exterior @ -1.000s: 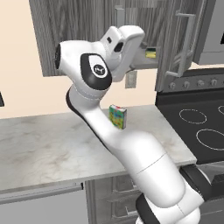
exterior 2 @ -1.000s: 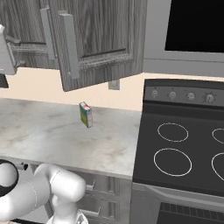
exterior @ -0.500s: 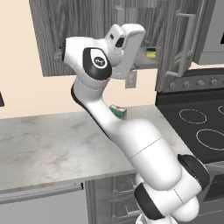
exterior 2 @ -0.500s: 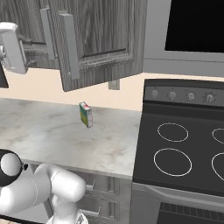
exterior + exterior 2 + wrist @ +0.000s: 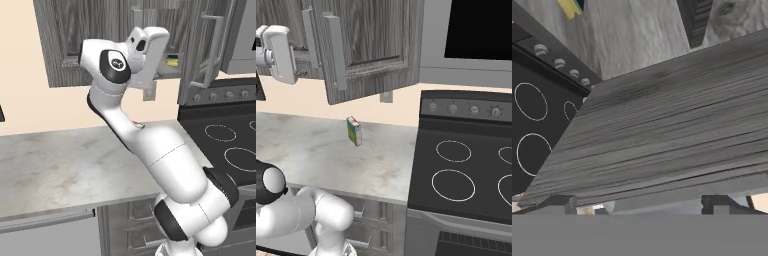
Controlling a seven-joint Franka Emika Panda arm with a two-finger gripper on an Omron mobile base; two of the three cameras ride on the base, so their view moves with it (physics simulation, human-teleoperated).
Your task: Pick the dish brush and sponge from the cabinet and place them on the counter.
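Gripper raised at the cabinet's lower edge, jaws spread wide and empty.

In the hand view the gripper (image 5: pixel 639 205) has its two dark finger tips (image 5: pixel 559 204) far apart with nothing between them, facing the grey wood-grain open door of the cabinet (image 5: pixel 662 130). In the left base view the hand sits in front of the cabinet (image 5: pixel 100 30) opening, about level with the shelf, and the sponge (image 5: pixel 172 61), green over yellow, lies on that shelf just beside the hand, on its stove side, not touched. The dish brush cannot be made out. Below, the counter (image 5: pixel 311 150) carries a small multicoloured box (image 5: pixel 354 130), near the black stovetop (image 5: pixel 466 170).
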